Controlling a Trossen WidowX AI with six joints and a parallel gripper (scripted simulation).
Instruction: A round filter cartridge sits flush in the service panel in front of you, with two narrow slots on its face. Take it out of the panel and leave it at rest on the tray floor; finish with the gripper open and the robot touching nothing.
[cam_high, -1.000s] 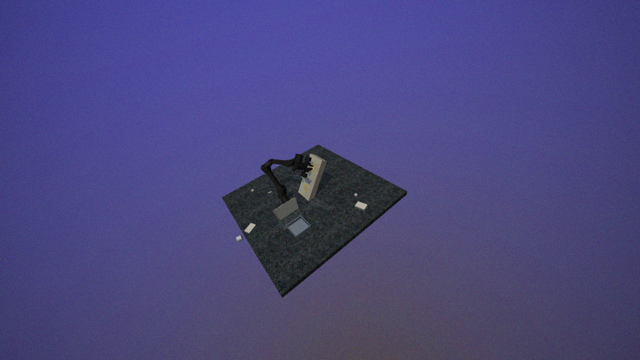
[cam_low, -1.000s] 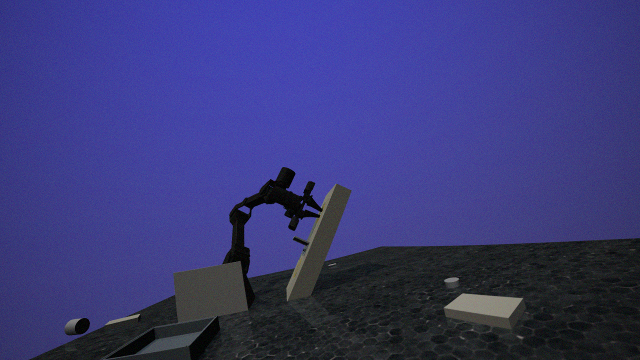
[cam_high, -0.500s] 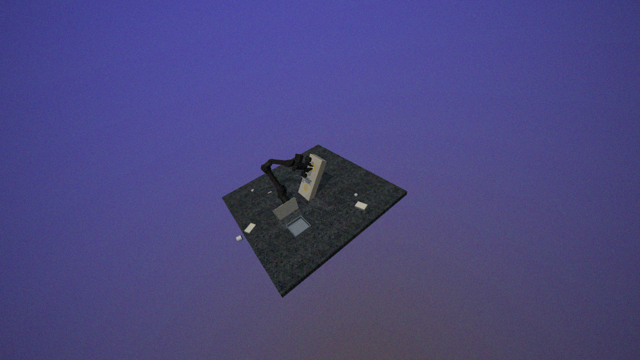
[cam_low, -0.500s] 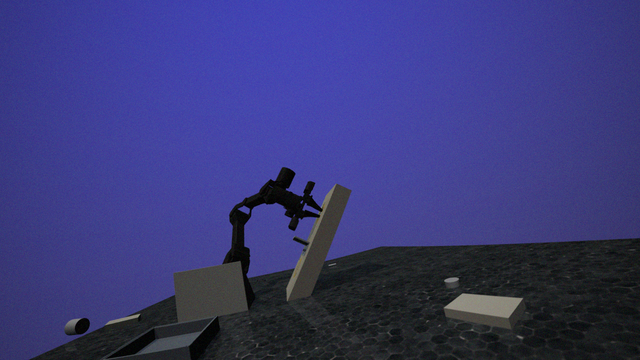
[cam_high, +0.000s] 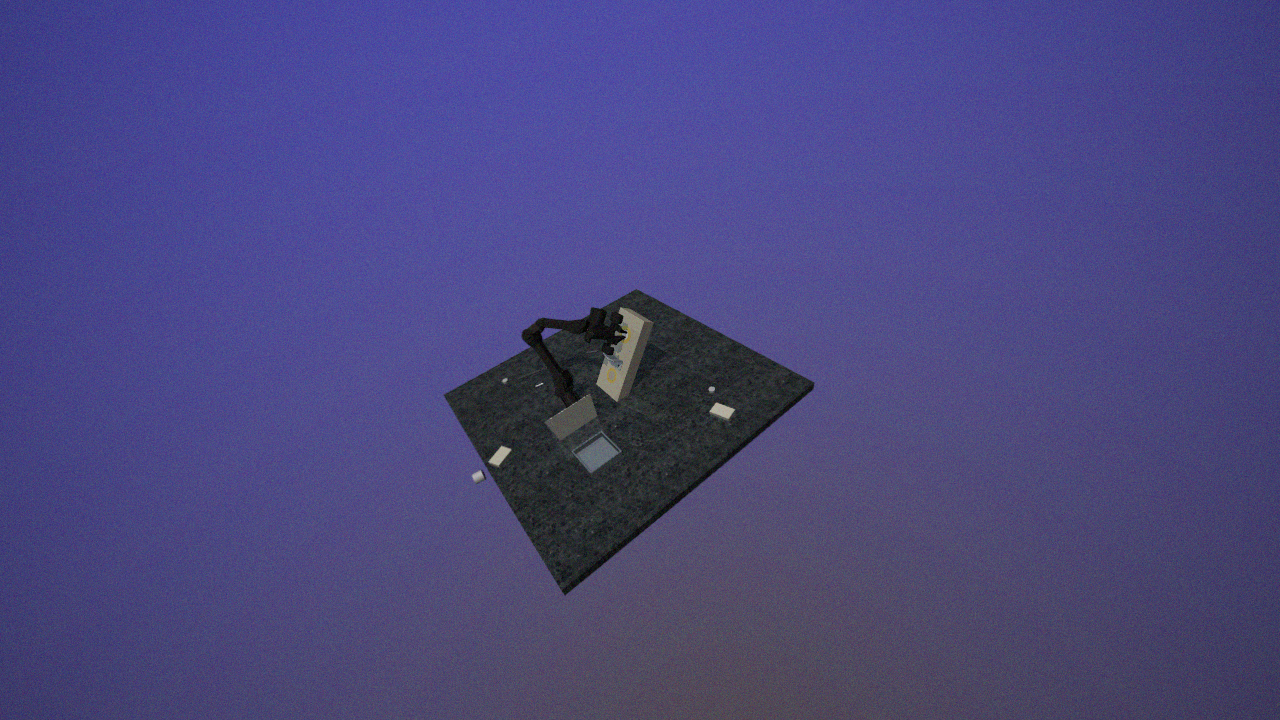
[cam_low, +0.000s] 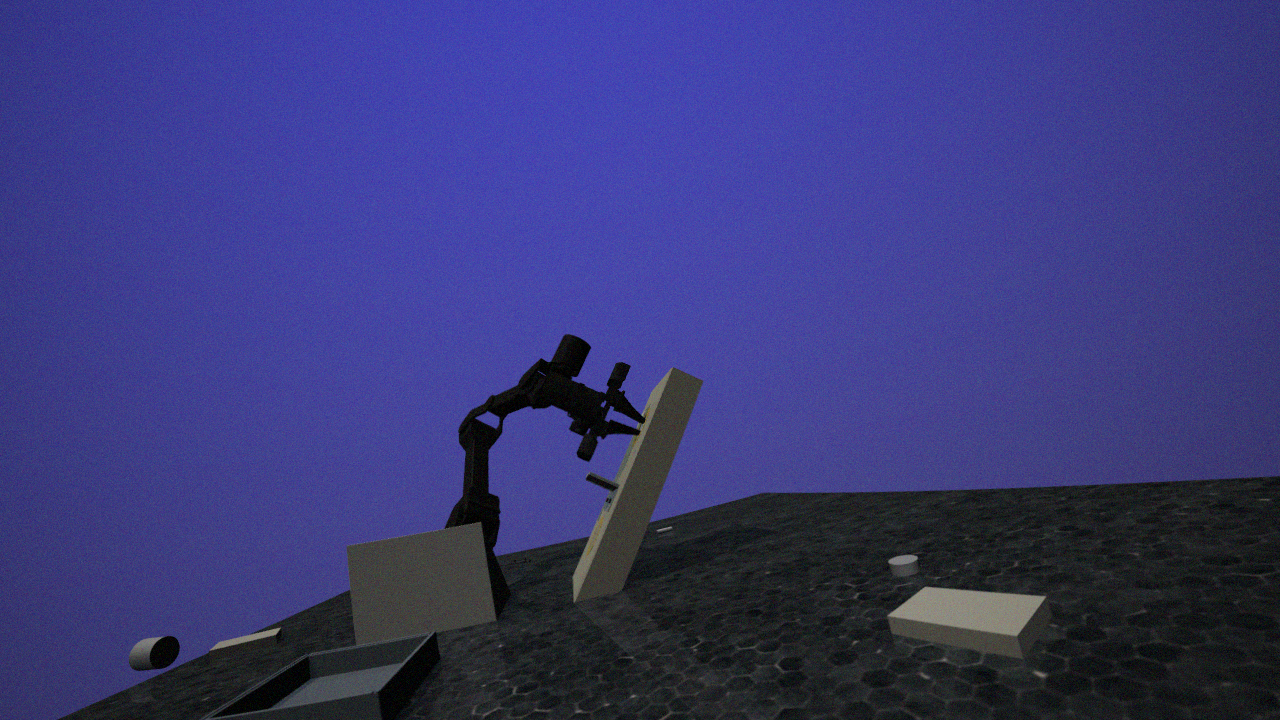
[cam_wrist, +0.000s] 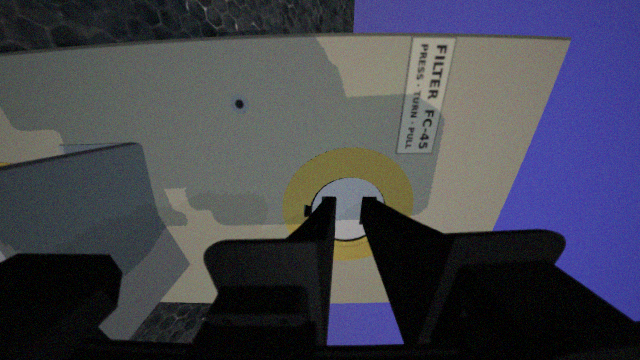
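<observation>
Across the whole workspace I see one dark hex-patterned slab (cam_low: 1029, 537), and everything else stands on it or beside it. On it leans one tall beige service panel (cam_low: 626, 519), tilted back away from my single black arm (cam_low: 474, 465). Next in size I count one upright beige board (cam_low: 420, 582) near the arm's foot, then one open tray (cam_low: 407, 667) just in front of that board, its grey floor bare as far as I can see in the top view. I count two flat beige blocks: one (cam_low: 971, 619) on the right, one (cam_low: 246, 640) near the left edge. I count two small white cylinders: one (cam_low: 903, 565) upright near the right block, one (cam_low: 153, 652) lying off the slab's left edge.

On the panel I read one label (cam_wrist: 425, 95), "FILTER FC-45, PRESS - TURN - PULL". Below it sits one yellow ring (cam_wrist: 395, 180) around the pale round filter cartridge (cam_wrist: 348, 190), which sits in the panel. My gripper (cam_wrist: 346, 200) is clamped on the cartridge: both fingers reach into its face, with a strip of the face between them. One short lever (cam_low: 601, 481) sticks out lower on the panel.
</observation>
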